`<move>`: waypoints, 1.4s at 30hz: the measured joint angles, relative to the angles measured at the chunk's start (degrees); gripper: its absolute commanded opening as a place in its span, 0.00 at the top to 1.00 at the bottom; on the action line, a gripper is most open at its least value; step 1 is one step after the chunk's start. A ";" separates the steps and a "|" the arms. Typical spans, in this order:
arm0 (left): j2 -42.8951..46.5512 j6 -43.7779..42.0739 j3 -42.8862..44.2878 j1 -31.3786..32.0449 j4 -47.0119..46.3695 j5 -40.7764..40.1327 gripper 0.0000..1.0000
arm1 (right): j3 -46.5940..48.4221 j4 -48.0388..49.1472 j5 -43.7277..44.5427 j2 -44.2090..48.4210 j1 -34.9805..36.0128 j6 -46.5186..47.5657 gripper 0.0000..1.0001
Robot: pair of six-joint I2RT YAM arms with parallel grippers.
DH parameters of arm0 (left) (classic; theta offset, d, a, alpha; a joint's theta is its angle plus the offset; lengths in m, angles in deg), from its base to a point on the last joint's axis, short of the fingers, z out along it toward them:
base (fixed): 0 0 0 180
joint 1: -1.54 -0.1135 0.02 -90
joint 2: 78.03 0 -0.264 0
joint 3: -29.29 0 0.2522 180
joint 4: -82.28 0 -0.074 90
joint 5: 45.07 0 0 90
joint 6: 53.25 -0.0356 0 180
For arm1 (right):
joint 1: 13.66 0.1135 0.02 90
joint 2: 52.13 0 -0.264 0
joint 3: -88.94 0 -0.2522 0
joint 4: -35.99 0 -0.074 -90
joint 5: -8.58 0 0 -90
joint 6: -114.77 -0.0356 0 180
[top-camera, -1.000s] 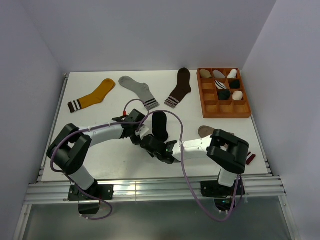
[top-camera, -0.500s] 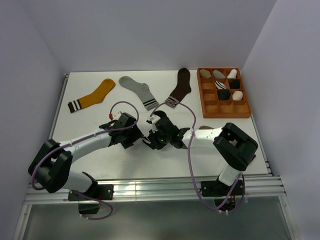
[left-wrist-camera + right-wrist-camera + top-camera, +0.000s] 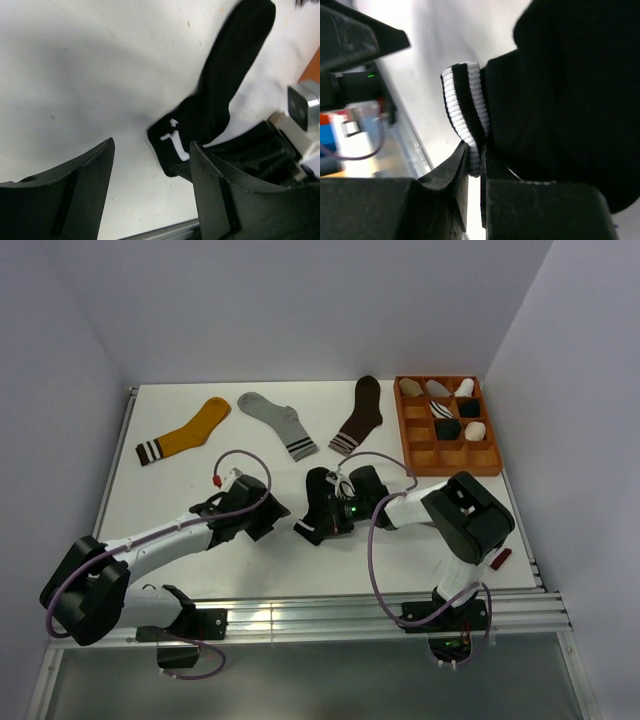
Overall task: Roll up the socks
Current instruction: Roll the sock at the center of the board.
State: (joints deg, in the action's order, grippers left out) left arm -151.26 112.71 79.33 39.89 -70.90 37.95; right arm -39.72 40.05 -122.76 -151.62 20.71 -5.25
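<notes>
Now only one side held the sock

Nearest the front edge of the table [image 3: 180,480], the left fingers [image 3: 75,185] stood spread wide with nothing between them. A second before, they had been only partly open beside the other arm. Since then they had sprung apart and backed off to the left, clear of the work.

Just beyond them, near the middle of the table, lay the black sock [image 3: 220,90]. It stretched away toward the far side with its white-striped cuff [image 3: 465,105] at the near end. The right fingers [image 3: 440,185] were clenched on that cuff, pinching a doubled-over edge of it. The right arm had stayed near the middle over the same second.

By my reading, the hand-over was made and one side alone had the sock. The cuff was folded but the leg was not wound up, so the rolling had scarcely begun.

Farther back, a yellow sock [image 3: 190,430], a grey sock [image 3: 272,418] and a brown sock [image 3: 362,412] lay in a row. At the far right sat a wooden tray [image 3: 450,471] with small bundles in several compartments.
</notes>
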 measured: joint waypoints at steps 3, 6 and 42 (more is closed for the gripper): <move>-0.59 0.42 -0.50 2.21 -2.01 0.83 0.35 | -1.64 3.39 -3.48 -1.14 -0.98 -3.19 1.00; -2.93 -0.20 -0.22 3.48 -3.78 1.70 0.36 | -1.64 3.39 -4.37 -1.33 -1.09 -3.32 1.00; -31.89 -15.30 22.84 0.74 -5.25 7.67 1.00 | 2.12 -8.74 1.14 1.84 1.11 5.92 1.00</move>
State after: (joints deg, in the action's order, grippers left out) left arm -183.15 97.41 102.17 40.63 -76.14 45.62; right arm -37.60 31.31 -121.62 -149.78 21.82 0.68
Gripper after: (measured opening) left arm 0.021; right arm 0.128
